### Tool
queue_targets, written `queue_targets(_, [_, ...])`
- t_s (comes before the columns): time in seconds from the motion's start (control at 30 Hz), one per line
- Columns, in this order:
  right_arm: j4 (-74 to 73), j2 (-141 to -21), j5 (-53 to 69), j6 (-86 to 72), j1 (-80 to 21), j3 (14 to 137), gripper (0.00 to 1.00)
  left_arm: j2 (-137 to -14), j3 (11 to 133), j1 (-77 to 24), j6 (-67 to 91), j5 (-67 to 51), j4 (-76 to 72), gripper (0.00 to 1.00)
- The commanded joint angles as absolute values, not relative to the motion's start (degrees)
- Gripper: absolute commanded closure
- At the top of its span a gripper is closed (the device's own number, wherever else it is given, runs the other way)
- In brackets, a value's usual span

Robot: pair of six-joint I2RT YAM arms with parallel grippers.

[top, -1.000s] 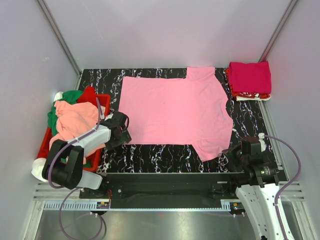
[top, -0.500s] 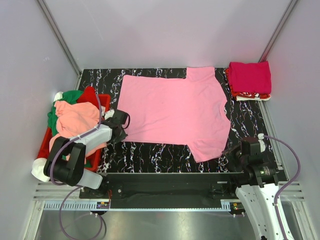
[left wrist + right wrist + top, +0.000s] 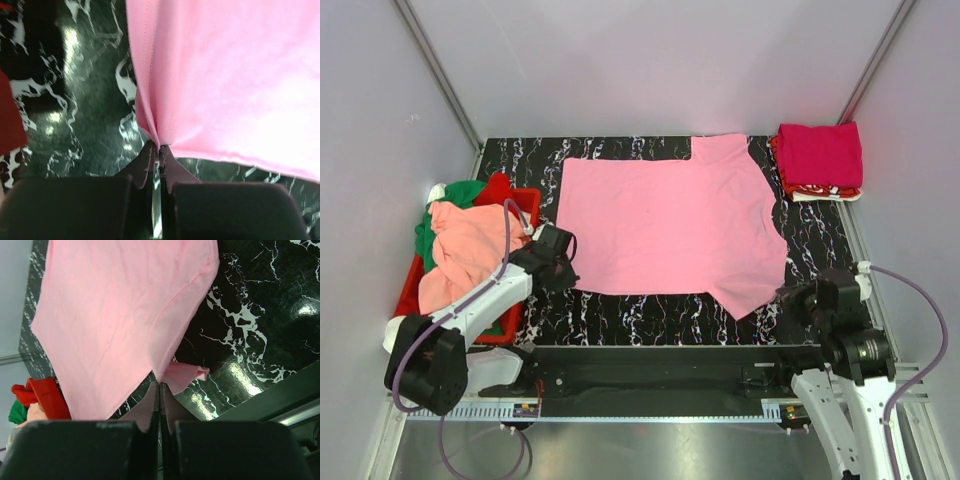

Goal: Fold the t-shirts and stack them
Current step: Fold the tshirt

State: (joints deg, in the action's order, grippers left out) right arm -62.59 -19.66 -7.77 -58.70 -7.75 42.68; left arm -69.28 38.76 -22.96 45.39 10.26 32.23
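1. At the far left, a red plastic crate (image 3: 408, 294) holds a heap of unfolded cloth with a salmon t-shirt (image 3: 465, 250) on top. Green and white pieces poke out from under it. How many shirts are buried there cannot be told.
2. The left end effector (image 3: 159, 149) is clamped on the near-left hem corner of the light pink t-shirt (image 3: 665, 225). Its fingers are pressed together on a small pleat of fabric. The bite looks thin, so the hem could slide out if that arm pulls hard or fast.
3. The light pink t-shirt lies spread flat across the middle of the black marbled table (image 3: 640, 305), with its sleeves towards the right.
4. The right end effector (image 3: 160, 384) is pinched shut on the edge of the near sleeve, where a small flap is curled under. Because this grip is on a sleeve and not the body, uneven lifting could skew the fold or drag the shirt off-square.
5. At the far-right corner rests a stack of folded shirts with a magenta folded shirt (image 3: 820, 155) on top. The layers beneath it show only as thin edges.
6. The left wrist view is blurred, but both fingers show, with a little cloth between their tips.
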Motion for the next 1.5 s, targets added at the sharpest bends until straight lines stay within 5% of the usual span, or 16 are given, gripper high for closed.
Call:
queue_targets(0.0, [-57.49,-27.83,-7.39,-57.22,-7.56,45.43,1.00,-68.29,41.47,-23.29,42.63,3.62,36.73,1.00])
queue_targets(0.7, [-36.30,-80.39,-14.15,-41.22,-7.38,76.81,1.00,-96.76,77.16,-12.40,24.08,0.53,49.13,1.00])
queue_targets(1.17, [-35.50,-97.55,-18.19,-38.41,-5.37,90.52,1.00,-104.16,90.52,-11.07,25.13,9.74,58.53,1.00])
queue_targets(1.47, [-34.45,-104.67,-16.44,-37.35,-4.22,95.35,1.00,-112.22,100.27,-10.99,24.35,10.63,61.52,0.92])
